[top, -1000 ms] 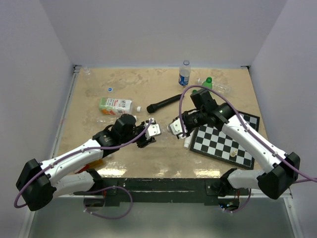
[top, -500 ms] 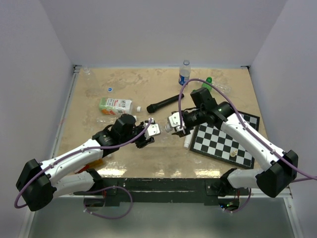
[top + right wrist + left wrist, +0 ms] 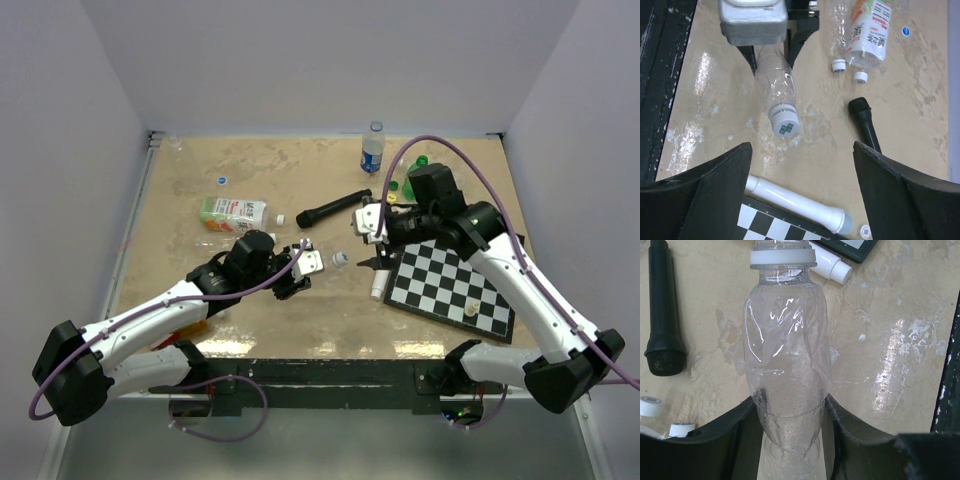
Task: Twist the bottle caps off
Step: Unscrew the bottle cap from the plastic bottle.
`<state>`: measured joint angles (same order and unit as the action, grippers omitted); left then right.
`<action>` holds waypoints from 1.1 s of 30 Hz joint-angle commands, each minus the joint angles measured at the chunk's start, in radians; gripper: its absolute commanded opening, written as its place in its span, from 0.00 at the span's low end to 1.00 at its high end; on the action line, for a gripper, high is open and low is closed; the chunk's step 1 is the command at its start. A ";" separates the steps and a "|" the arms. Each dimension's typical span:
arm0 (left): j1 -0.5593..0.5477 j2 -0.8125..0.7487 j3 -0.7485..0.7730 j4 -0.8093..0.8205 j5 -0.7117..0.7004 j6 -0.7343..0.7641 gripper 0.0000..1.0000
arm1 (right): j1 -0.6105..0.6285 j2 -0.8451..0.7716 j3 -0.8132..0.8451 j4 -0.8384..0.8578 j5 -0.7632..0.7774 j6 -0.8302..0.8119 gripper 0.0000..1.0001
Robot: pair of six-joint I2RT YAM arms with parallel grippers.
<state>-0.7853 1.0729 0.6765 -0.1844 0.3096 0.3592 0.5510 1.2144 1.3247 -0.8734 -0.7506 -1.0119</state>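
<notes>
Presently, the left gripper [image 3: 303, 264] is clamped on the lower body of a clear, crumpled plastic bottle [image 3: 787, 365], with one finger on each side. The bottle is held on its side above the beige tabletop [image 3: 260, 170], just below the middle of the overhead view, its neck pointing toward the frame's right. Its white round screw cap [image 3: 785, 123], marked with a green emblem, is seated on the neck. The right gripper [image 3: 802, 147] hangs above and to the right of that cap, fingers spread wide, holding nothing and touching nothing.

Other items noted:

- A white plastic tube [image 3: 795, 197] lies just right of the cap, against the left edge of a black-and-white chessboard [image 3: 455, 280].
- A black microphone [image 3: 330, 208] lies above centre.
- A drink bottle with a red, green and orange printed label [image 3: 232, 212] lies left of centre.
- A small white cap [image 3: 282, 218] sits on the neck at the right end of that labelled bottle, and a blue-topped loose cap [image 3: 221, 181] sits above it.
- An upright bottle with a blue label [image 3: 373, 150] stands at the upper edge of the table.
- A green-capped clear bottle [image 3: 421, 163] lies partly hidden behind the right arm. Whether that cap is tight cannot be determined.
</notes>
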 commanded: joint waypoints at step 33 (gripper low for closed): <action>0.006 -0.024 0.020 0.022 -0.040 -0.019 0.00 | -0.028 0.125 -0.165 0.350 -0.052 0.763 0.82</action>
<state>-0.7853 1.0729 0.6765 -0.1852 0.2752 0.3576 0.5186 1.3216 1.1732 -0.5636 -0.8230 -0.2951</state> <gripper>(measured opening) 0.483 0.838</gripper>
